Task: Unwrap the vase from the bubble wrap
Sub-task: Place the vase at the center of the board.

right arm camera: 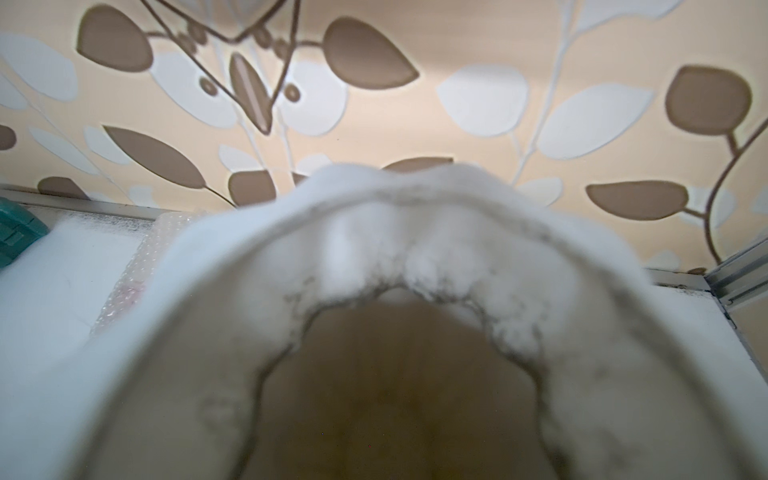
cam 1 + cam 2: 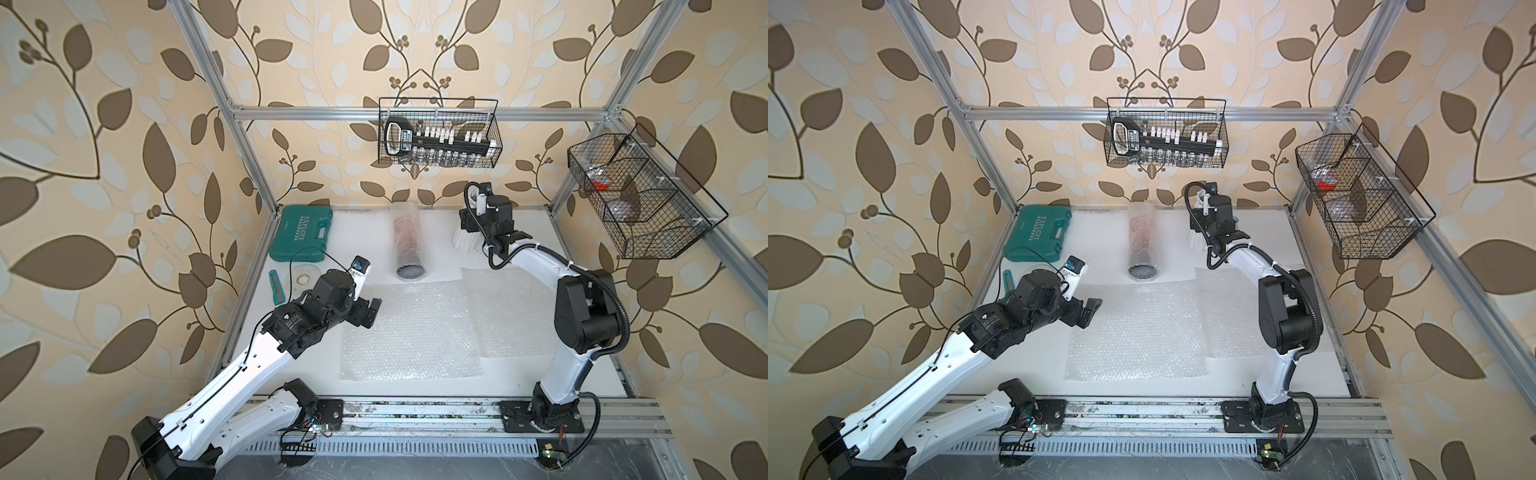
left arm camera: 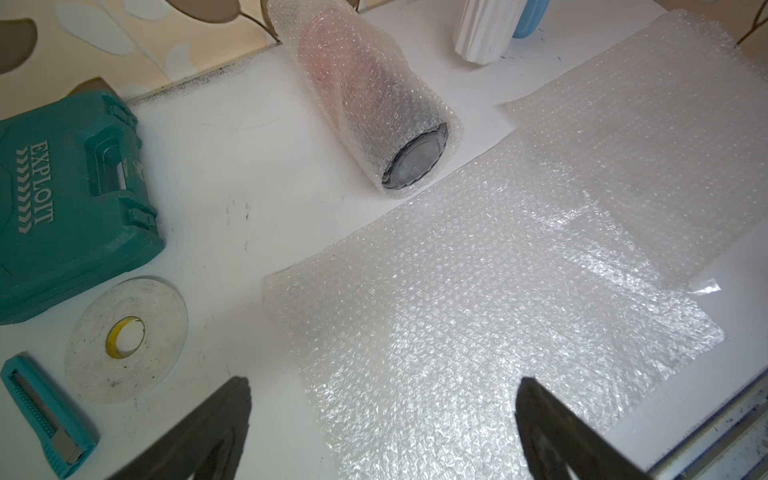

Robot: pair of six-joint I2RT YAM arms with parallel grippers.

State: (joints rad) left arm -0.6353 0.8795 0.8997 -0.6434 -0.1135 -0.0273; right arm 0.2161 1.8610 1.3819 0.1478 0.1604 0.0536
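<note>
Hanging released, the left tool (image 3: 382, 384) was over the flat bubble wrap (image 3: 365, 95), not the vase (image 3: 415, 166). Of the right tool (image 2: 467, 227), the state was unclear.

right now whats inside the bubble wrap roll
A cylinder shows through the roll: dark round end at the opening, pinkish farther in. Its other end is hidden by the wrap.
</note>
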